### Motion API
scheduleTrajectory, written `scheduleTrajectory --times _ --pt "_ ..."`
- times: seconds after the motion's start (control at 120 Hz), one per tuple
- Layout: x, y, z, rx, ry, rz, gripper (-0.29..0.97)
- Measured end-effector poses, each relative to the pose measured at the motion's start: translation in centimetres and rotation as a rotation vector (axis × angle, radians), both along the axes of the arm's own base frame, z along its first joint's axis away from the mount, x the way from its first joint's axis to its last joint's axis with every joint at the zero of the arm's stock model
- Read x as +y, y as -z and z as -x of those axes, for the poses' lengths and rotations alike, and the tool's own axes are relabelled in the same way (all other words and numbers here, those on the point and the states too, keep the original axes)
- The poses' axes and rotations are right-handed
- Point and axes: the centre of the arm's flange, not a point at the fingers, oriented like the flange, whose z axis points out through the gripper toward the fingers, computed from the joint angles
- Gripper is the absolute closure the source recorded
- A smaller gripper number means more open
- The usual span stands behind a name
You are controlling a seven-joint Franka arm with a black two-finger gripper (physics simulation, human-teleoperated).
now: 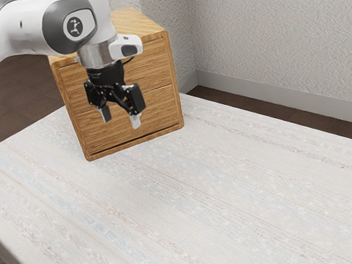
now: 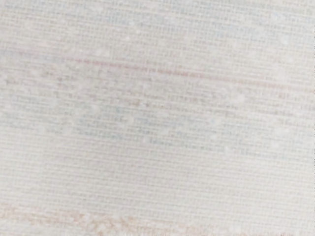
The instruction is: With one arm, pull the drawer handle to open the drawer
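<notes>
- Exterior view: the black two-finger claw (image 1: 121, 118) hangs open and holds nothing. Its tips point down.
- Just behind the claw stands the brown wooden box with drawers (image 1: 157, 102). I cannot see a handle; it may hide behind the claw.
- To do this well, the claw should find the handle, close on it from both sides, then pull straight out.
- Under the claw lies the wide white table (image 1: 232, 193). I think nothing blocks the pull.

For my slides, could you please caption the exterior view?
Open hand poised in front of the wooden drawer cabinet on a pale table.
</notes>
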Motion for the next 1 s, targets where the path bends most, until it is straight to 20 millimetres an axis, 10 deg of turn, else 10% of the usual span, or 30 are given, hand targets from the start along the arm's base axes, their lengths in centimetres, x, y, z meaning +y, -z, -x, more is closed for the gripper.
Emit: scheduleTrajectory --times 0.183,0.325,0.517,0.733,1.0 --pt "0.3 -0.4 0.4 0.001 0.015 0.016 0.0" --pt "1.4 -9.1 6.3 -0.15 0.014 0.05 0.0" --pt "5.1 -6.1 4.3 -0.126 0.001 -0.016 0.0" --pt "-3.4 -5.6 0.7 -0.166 0.295 -0.158 0.0" --pt "0.6 -4.5 -0.8 -0.185 0.364 -0.261 0.0"
